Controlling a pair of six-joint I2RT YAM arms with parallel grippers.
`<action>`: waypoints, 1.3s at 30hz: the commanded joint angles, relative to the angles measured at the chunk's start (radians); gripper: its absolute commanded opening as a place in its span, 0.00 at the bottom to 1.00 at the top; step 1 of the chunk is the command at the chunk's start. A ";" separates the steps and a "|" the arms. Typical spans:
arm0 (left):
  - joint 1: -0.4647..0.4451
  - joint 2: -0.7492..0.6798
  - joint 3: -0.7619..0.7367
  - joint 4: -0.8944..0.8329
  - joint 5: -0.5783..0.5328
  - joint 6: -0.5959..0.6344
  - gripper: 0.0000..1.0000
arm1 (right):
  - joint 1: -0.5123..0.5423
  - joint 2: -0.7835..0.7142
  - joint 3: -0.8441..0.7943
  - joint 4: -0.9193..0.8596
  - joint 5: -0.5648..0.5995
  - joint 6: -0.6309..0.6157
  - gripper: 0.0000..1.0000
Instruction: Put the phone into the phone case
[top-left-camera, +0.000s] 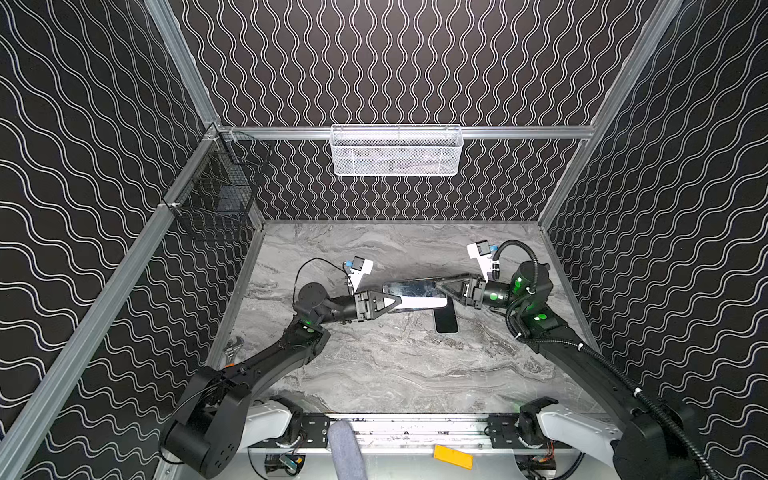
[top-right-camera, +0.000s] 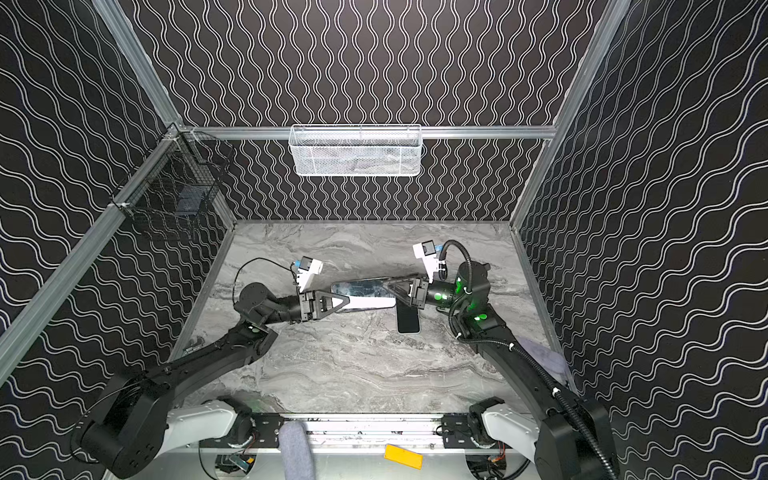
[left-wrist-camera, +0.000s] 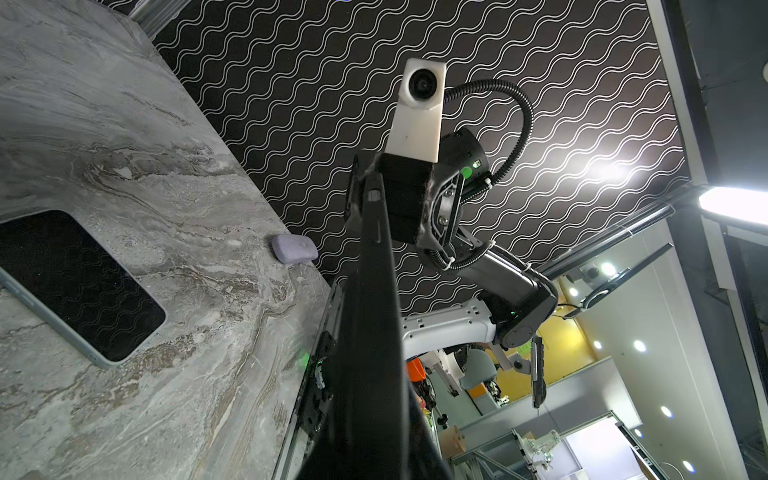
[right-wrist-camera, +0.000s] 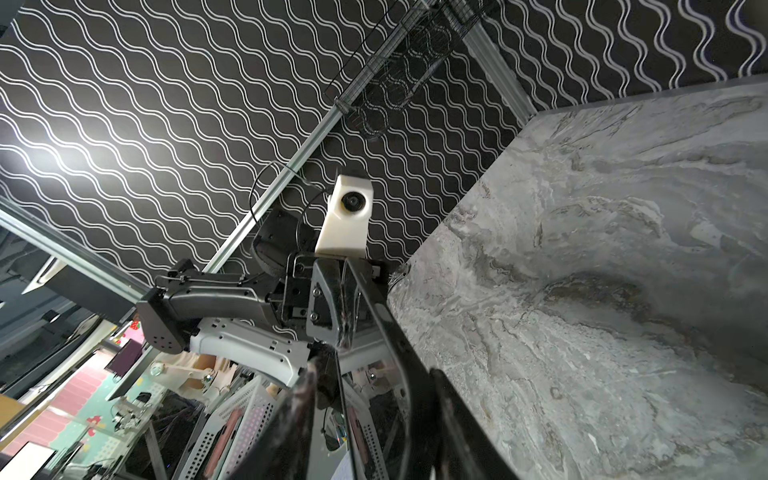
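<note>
Grasps glossy black flat phone case (top-left-camera: 411, 291) at one end in clenched left pincer (top-left-camera: 398, 300), above grey marbled surface (top-left-camera: 374, 374). Cannot tell whether right pincer (top-left-camera: 437, 286), at opposite end, grips. Leaves dark-screened, pale-framed phone (top-left-camera: 446, 322) flat on surface, uncased. Requires whole insertion.

The phone (top-left-camera: 446, 322) lies flat on the tabletop (top-left-camera: 395, 365), dark screen up, pale-edged. The dark, glossy phone case (top-left-camera: 415, 293) is raised over its far end, lengthwise left to right, pinched by the left claw (top-left-camera: 397, 300).
</note>
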 joint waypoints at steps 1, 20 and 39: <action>0.004 -0.011 0.041 -0.051 0.023 0.055 0.00 | 0.000 -0.021 -0.002 -0.078 -0.055 -0.066 0.51; 0.031 -0.076 0.207 -0.533 0.014 0.343 0.12 | 0.000 0.022 -0.001 0.047 -0.035 0.081 0.00; -0.219 -0.225 -0.101 -0.167 -0.669 0.154 0.99 | 0.283 -0.141 -0.215 0.259 0.851 0.374 0.00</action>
